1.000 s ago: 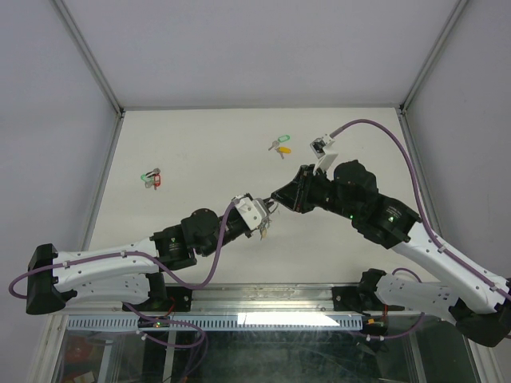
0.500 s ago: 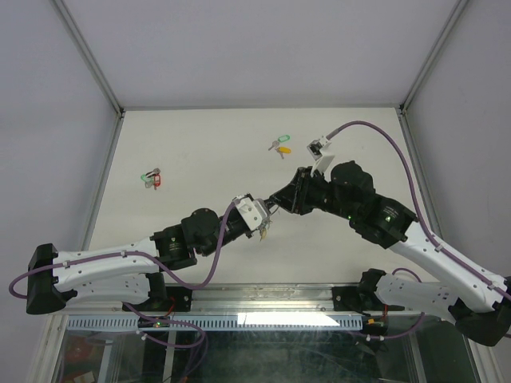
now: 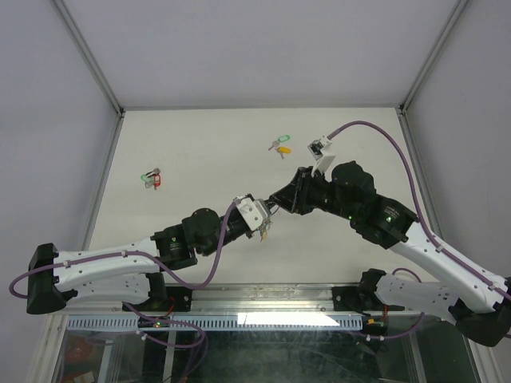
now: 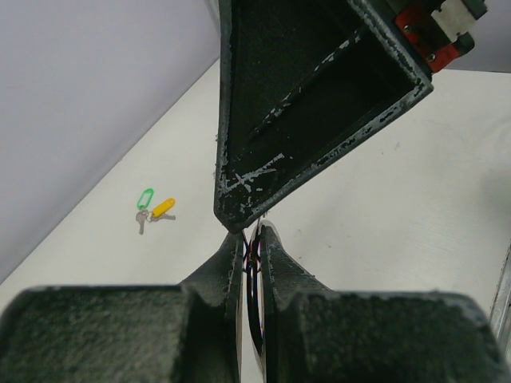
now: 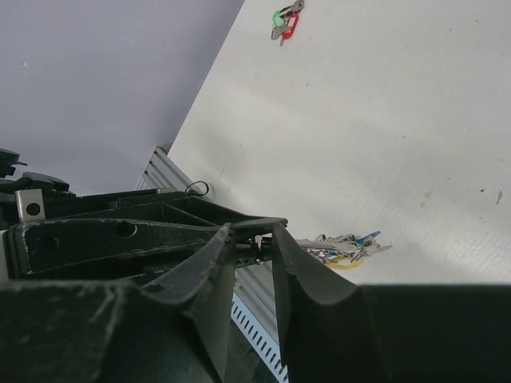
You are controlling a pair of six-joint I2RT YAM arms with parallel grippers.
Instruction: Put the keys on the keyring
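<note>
My left gripper (image 4: pixel 254 233) is shut on the thin silver keyring (image 4: pixel 255 275), held edge-on between its fingers above the table. A bunch of keys (image 5: pixel 345 247), with a blue tag and a yellow one, hangs from the keyring (image 5: pixel 257 249). My right gripper (image 5: pixel 251 233) is tip to tip with the left one. Its jaws stand apart around the ring and the left fingertips. In the top view the left gripper (image 3: pixel 262 223) and the right gripper (image 3: pixel 275 203) meet mid-table. A loose green and yellow pair of keys (image 3: pixel 279 146) lies far behind them on the table and also shows in the left wrist view (image 4: pixel 153 211).
Another small key set with red and green tags (image 3: pixel 151 177) lies at the left of the table (image 3: pixel 207 152), also seen in the right wrist view (image 5: pixel 285 22). A metal rail (image 3: pixel 263 297) runs along the near edge. Walls enclose the table on three sides.
The right gripper's jaws have spread a little wider around the ring. Both arms have hardly moved, and the left gripper stays shut on the keyring.
</note>
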